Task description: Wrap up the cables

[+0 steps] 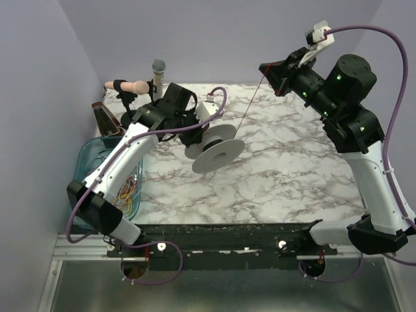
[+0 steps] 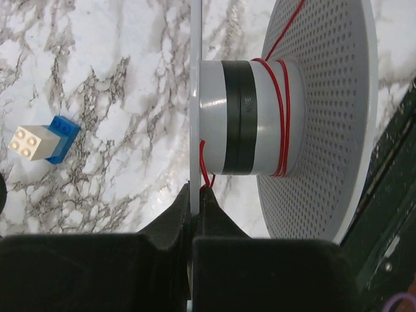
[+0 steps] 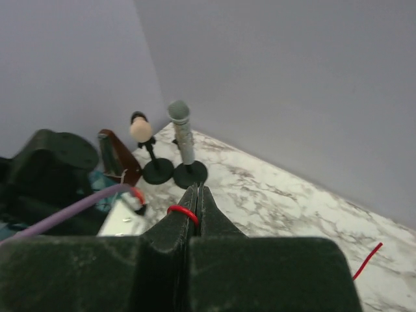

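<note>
A thin dark red cable (image 1: 250, 104) runs taut from my right gripper (image 1: 265, 70), raised at the back right, down to a pale grey spool (image 1: 218, 156). My left gripper (image 1: 195, 132) holds the spool above the table. In the left wrist view the left gripper (image 2: 196, 195) is shut on the spool's thin flange (image 2: 195, 97), and the red cable (image 2: 283, 97) makes a few turns around the hub (image 2: 240, 117). In the right wrist view the right gripper (image 3: 197, 192) is shut on the red cable (image 3: 184, 212). A loose red end (image 3: 367, 260) shows at the lower right.
A blue bin (image 1: 91, 169) at the left holds several yellow and orange cables (image 1: 127, 192). A grey microphone on a stand (image 1: 158, 71), a peach-tipped stand (image 1: 133, 86) and a brown object (image 1: 104, 117) stand at the back left. A white and blue toy brick (image 2: 39, 140) lies on the marble table.
</note>
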{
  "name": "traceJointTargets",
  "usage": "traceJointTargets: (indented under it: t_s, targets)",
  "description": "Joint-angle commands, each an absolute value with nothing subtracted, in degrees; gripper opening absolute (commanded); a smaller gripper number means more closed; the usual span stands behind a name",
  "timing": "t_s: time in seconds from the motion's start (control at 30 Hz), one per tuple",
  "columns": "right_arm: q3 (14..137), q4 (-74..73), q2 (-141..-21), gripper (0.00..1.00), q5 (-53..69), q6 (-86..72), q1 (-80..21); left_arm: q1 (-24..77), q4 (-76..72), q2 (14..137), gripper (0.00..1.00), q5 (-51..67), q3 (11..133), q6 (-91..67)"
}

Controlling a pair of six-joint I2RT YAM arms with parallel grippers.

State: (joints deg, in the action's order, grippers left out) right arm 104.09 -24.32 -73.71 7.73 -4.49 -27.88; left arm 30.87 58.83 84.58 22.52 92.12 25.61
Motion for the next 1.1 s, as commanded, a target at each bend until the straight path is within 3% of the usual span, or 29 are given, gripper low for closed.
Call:
traceJointTargets:
  t_s: [0.0, 0.33, 0.47, 0.8, 1.07]
  targets:
    - [112.8, -32.5, -78.5, 0.01, 8.7, -8.0, -35.1, 30.8, 44.7, 90.6, 0.0, 17.1, 95.3, 10.3]
    - [110.1, -26.9, -85.9, 0.01, 22.1, -15.5, -50.2, 25.8, 31.2, 102.3, 0.0, 14.2, 112.6, -10.3]
    - [102.3, -20.0, -86.5, 0.01, 27.6, -20.5, -52.7, 23.0, 25.9, 102.9, 0.0, 12.7, 116.0, -16.1]
    - [75.1, 1.6, -84.5, 0.01, 30.2, -28.6, -52.6, 15.5, 22.9, 102.0, 0.0, 15.5, 127.6, -23.0]
    - [55.8, 22.2, -86.6, 0.01, 33.9, -40.4, -44.0, 12.7, 24.7, 94.9, 0.0, 21.1, 130.0, -22.3]
